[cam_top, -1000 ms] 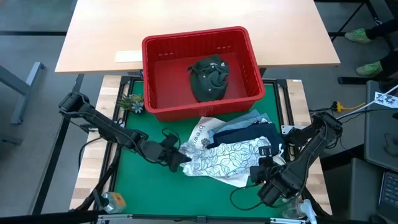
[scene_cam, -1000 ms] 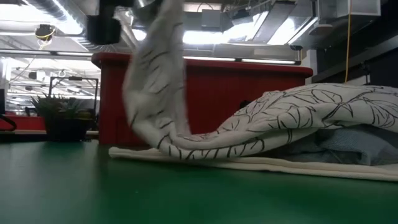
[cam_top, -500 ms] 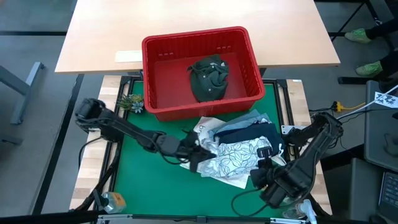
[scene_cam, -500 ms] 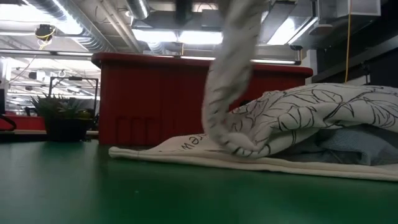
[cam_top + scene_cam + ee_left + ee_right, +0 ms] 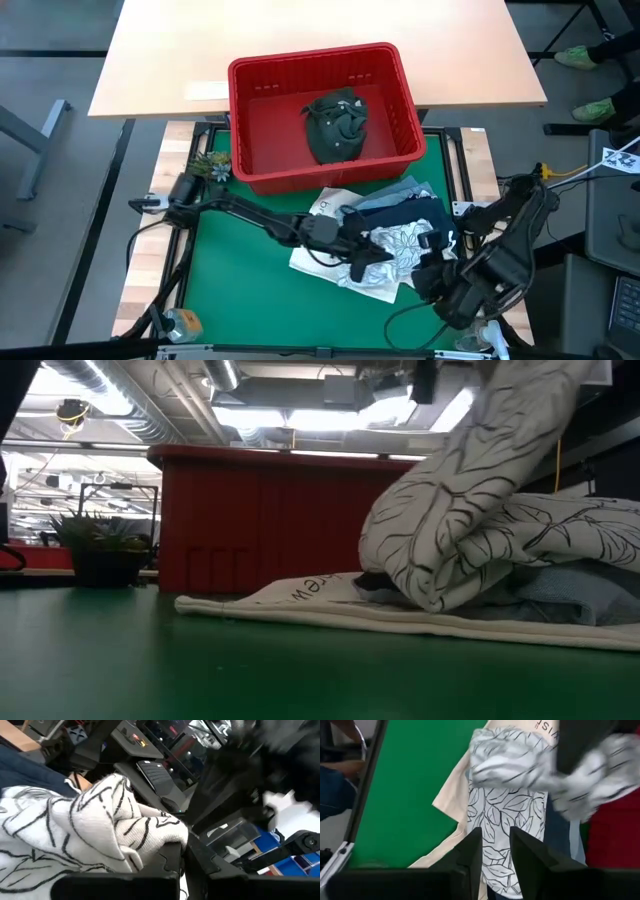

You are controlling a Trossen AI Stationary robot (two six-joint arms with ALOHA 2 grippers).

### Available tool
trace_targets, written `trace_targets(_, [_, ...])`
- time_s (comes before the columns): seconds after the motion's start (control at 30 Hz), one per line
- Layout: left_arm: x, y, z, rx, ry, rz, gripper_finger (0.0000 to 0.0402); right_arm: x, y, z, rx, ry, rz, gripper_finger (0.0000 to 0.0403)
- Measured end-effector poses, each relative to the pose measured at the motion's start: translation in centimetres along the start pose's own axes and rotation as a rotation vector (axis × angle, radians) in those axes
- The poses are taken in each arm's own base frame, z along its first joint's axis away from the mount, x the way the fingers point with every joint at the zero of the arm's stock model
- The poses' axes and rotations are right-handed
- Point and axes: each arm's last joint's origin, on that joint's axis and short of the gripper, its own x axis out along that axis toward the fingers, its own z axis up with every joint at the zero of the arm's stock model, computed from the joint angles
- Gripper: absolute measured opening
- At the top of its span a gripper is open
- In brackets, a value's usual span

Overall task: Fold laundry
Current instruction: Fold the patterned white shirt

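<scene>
- The left gripper (image 5: pixel 372 262) had its jaws pressed together on a fold of the white garment with dark leaf-like print (image 5: pixel 398 244), holding it lifted over the pile; in the low view the cloth (image 5: pixel 470 520) stood bunched up above the rest
- The right gripper (image 5: pixel 428 268) sat at the near right edge of the pile; its jaws looked spread only a little, with printed cloth (image 5: pixel 505 825) lying between and beyond them; whether they pinched anything I could not tell
- The pile lay on the green mat of the counter (image 5: pixel 240 270), with navy blue and light blue denim garments (image 5: pixel 400 207) beneath and a cream tote bag (image 5: pixel 328 208) under those; a dark olive green garment (image 5: pixel 336 124) lay apart in the red plastic slotted basket (image 5: pixel 255 72)
- To do the fold well, the carried edge probably should come down flat and square on the far half; release only once the cloth lies smooth, so the bunching does not stay in
</scene>
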Motion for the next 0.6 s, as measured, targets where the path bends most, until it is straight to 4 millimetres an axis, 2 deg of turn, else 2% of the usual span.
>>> trace_targets(0.2, [2.9,1.0,-0.1,-0.002,-0.007,-0.017,0.0000,-2.1,-1.6,-1.1,0.025,-0.081,-0.007,0.0099])
trace_targets(0.4, [4.4,1.8,0.0,0.024,-0.032,-0.011,0.0000,-3.3,-2.5,-1.8,0.043,-0.134,-0.022,0.0099])
trace_targets(0.6, [5.8,3.3,-1.7,0.027,-0.020,0.024,0.0000,-3.4,-2.7,-1.9,0.043,-0.144,-0.029,0.0099])
